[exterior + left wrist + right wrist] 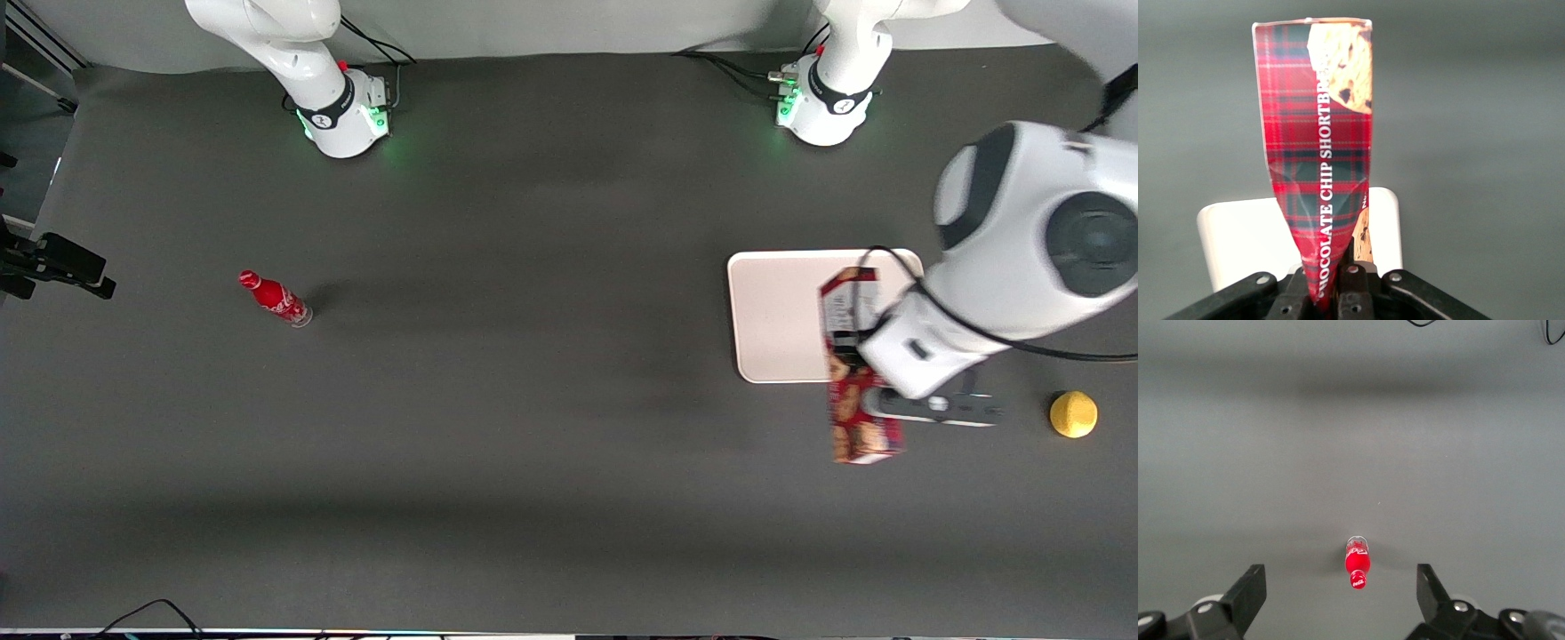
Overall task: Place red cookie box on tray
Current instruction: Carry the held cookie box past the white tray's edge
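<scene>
Red tartan cookie box hangs clamped in my gripper, pinched until its card creases, lifted over the tray edge nearest the front camera so I can lower it flat, above a dark grey table carrying a bottle and lemon.

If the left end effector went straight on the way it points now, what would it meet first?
Probably the tray: the end effector, shut on the red cookie box, points down at it. Height above it is unclear.
</scene>
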`<state>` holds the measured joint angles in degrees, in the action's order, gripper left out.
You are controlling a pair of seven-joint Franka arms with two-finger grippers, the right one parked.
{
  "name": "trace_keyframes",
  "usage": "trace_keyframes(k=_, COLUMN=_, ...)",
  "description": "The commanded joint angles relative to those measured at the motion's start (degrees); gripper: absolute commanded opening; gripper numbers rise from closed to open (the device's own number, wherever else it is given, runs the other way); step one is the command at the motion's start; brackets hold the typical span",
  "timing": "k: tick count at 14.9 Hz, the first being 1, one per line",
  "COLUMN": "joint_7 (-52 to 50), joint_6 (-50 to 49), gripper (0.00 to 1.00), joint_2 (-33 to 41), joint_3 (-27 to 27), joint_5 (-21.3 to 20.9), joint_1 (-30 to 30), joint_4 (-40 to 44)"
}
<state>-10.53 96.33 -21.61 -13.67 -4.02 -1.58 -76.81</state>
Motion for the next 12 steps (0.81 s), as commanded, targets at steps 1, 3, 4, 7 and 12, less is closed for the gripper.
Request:
trace_keyframes(k=1, joint_7=6.5, joint_6=-1.3, gripper=0.00, joint_2=3.8, joint_3=7.7, joint_5=1.3, joint_1=0.9, joint_4=-4.9)
trace_keyframes(k=3, joint_7=11.4, joint_6=1.0, gripper=0.00, joint_2=5.3, joint_3=11.9, joint_5=3.0, joint_1=1.7, joint_4=-10.5)
trace_keyframes(k=4, joint_7=13.2, joint_6=3.1, gripper=0.00, joint_2=6.7, joint_3=13.9, joint_5=4.3, joint_1=1.9, joint_4=-14.4)
trace_keyframes(k=7, joint_7=17.6, joint_6=17.1, gripper=0.00, joint_2=11.9, joint_3=16.7, joint_5=4.7, joint_1=3.2, joint_4=-31.2)
trace_keyframes(k=12, joint_7=17.8, joint_6=37.2, gripper=0.00, joint_2=15.3, joint_3=18.3, joint_5=5.2, joint_1=4.3, joint_4=-51.6)
